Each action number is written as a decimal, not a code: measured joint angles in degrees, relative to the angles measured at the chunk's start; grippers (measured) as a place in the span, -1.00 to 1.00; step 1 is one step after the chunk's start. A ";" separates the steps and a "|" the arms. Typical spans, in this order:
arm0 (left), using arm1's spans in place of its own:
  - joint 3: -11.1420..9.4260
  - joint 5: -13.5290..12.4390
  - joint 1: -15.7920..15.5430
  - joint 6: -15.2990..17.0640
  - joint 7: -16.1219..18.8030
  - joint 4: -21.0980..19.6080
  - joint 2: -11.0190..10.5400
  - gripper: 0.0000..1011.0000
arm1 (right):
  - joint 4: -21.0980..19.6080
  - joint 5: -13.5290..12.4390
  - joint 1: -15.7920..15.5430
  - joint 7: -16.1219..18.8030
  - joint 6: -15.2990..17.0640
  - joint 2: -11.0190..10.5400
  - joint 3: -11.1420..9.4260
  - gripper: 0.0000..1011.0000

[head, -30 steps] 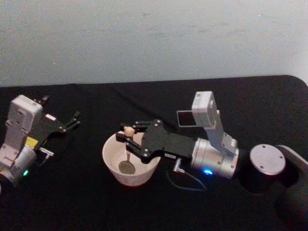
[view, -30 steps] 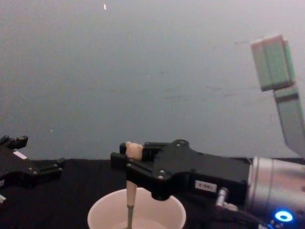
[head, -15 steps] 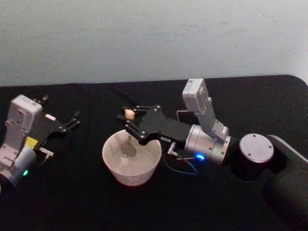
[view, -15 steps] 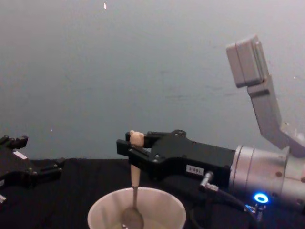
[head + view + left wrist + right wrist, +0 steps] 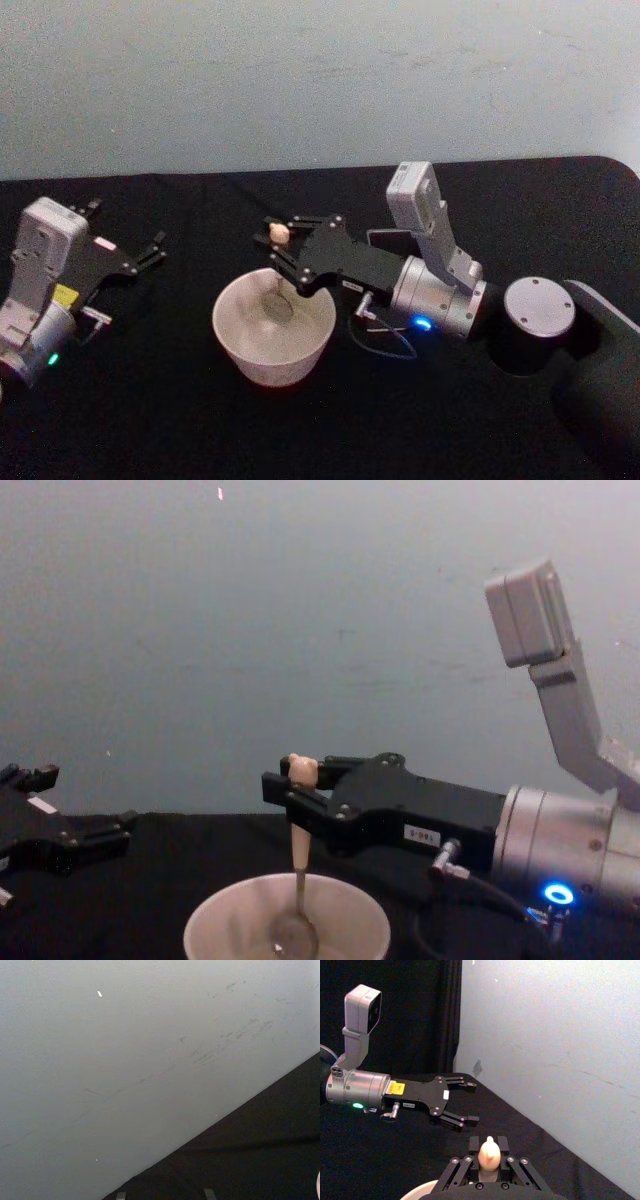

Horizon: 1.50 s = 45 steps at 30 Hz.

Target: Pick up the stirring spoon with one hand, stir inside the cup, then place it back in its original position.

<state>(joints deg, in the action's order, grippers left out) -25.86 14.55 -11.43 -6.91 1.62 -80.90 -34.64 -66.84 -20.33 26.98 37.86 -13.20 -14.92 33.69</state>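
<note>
black table (image 5: 150, 420), right tool (image 5: 279, 234), spoon (image 5: 299, 852) in cup (image 5: 270, 367)

Robot test station, lab-type: a bench (image 5: 150, 420) draped in black cloth, set against a bare pale wall (image 5: 300, 80).

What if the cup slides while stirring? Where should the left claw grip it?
Probably the thin left rim of the cup, the left claw coming from the robot's left, one finger inside. It looks too wide to span, and the right claw, holding the stirring spoon, occupies the right.
</note>
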 joint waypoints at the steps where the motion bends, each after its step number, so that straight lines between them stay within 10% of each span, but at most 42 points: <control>1: 0.00 0.00 0.00 0.00 0.00 0.00 0.00 0.98 | 0.00 0.00 0.00 0.00 0.00 0.00 0.00 -0.58; 27: 0.00 0.00 0.00 0.00 0.00 0.00 0.00 0.98 | -9.03 -1.76 -5.15 4.12 0.80 -6.01 0.27 -0.58; 45: 0.00 0.00 0.00 0.00 0.00 0.00 0.00 0.98 | -1.99 -0.69 -0.42 1.85 0.75 -0.20 2.73 -0.58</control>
<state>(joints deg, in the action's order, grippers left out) -25.86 14.55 -11.43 -6.91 1.62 -80.90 -34.64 -68.83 -21.03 26.56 39.70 -12.45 -15.12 36.42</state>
